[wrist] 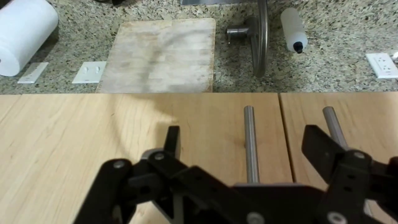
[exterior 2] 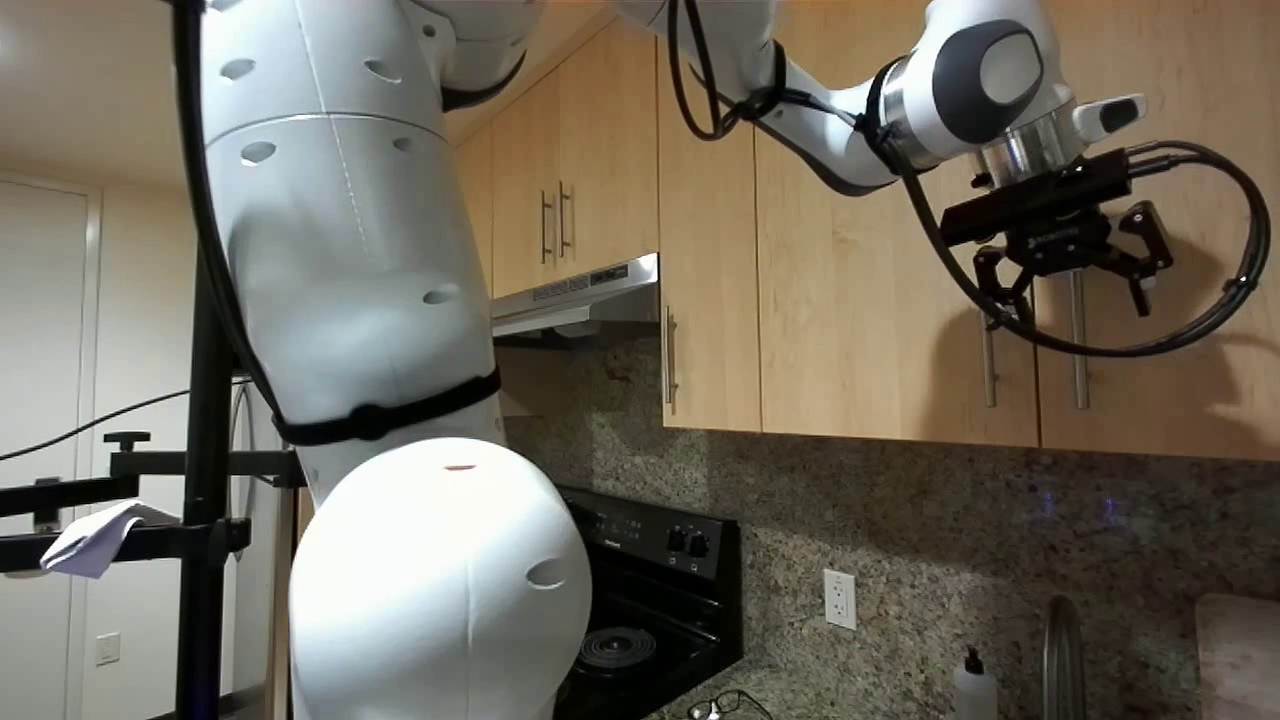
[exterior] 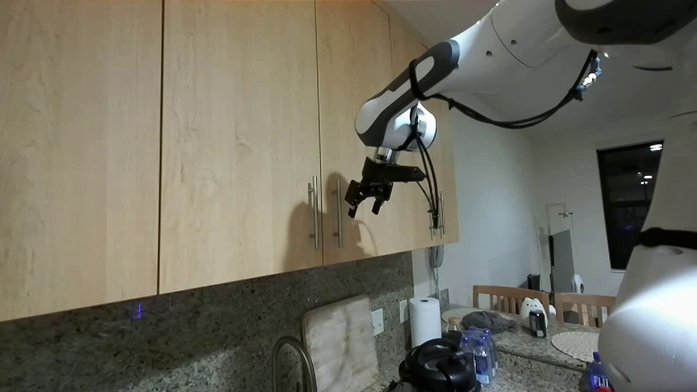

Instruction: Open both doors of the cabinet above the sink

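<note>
Two light maple doors of the cabinet meet flush in both exterior views, a door [exterior: 239,136] and its neighbour door [exterior: 354,98]. Each carries a slim vertical metal bar, handle [exterior: 315,212] and handle [exterior: 338,212], beside their shared seam. My gripper [exterior: 365,209] is open, pointing down in front of the neighbour door. In the wrist view that door's handle [wrist: 251,143] appears between the spread fingers of the gripper [wrist: 245,144], touching neither. One finger overlaps the adjacent handle [wrist: 335,127]. Of the sink, only a metal edge [wrist: 214,2] shows.
Below the doors are a curved faucet [wrist: 262,40], a cutting board [wrist: 161,56] and a soap bottle [wrist: 293,29]. A paper towel roll [exterior: 425,321] and black cooker [exterior: 438,367] stand farther along. A cable loop [exterior 2: 1255,250] hangs around the gripper. Another handled cabinet door [exterior 2: 710,250] adjoins.
</note>
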Motion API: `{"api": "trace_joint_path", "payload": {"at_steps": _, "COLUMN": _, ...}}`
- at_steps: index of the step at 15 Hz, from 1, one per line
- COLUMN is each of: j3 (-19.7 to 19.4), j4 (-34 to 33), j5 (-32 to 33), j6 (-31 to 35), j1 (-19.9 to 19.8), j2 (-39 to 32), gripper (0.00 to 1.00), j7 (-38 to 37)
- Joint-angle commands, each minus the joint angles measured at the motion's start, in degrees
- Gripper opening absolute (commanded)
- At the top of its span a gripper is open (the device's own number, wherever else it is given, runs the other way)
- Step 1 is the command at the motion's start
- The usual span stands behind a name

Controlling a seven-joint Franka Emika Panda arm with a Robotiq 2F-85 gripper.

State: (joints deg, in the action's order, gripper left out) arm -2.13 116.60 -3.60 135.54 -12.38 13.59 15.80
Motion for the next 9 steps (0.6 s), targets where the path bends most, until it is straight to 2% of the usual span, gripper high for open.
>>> {"api": "trace_joint_path", "payload": {"at_steps": 1, "j3": -3.02, "j4": -0.19, "j5": 0.88, "j6": -0.17, "j1": 3.29, "j2": -0.02, "gripper": 1.00, "j7": -0.60}}
{"api": "trace_joint_path", "payload": {"at_steps": 3, "j3": -3.71, "j4": -0.20, "j5": 0.78, "j6": -0.18, "j1": 3.55, "j2": -0.04, "gripper": 1.00, "j7": -0.53}}
{"api": "trace_joint_path", "payload": {"at_steps": 7, "j3": -1.24, "j4": 0.14, "j5": 6.00, "j6": 5.07, "j1": 3.35, "j2": 0.08, "gripper": 1.00, "j7": -11.36}}
{"api": "trace_joint_path", "payload": {"at_steps": 8, "j3": 1.93, "j4": 0.70, "j5": 9.21, "j6": 7.65, "j1": 0.29, "j2": 0.17, "gripper": 1.00, "j7": -16.87}}
{"api": "trace_joint_path", "payload": {"at_steps": 9, "j3": 3.48, "j4": 0.68, "j5": 11.81, "j6": 8.87, "j1": -1.11, "j2": 0.14, "gripper": 1.00, "j7": -21.07}}
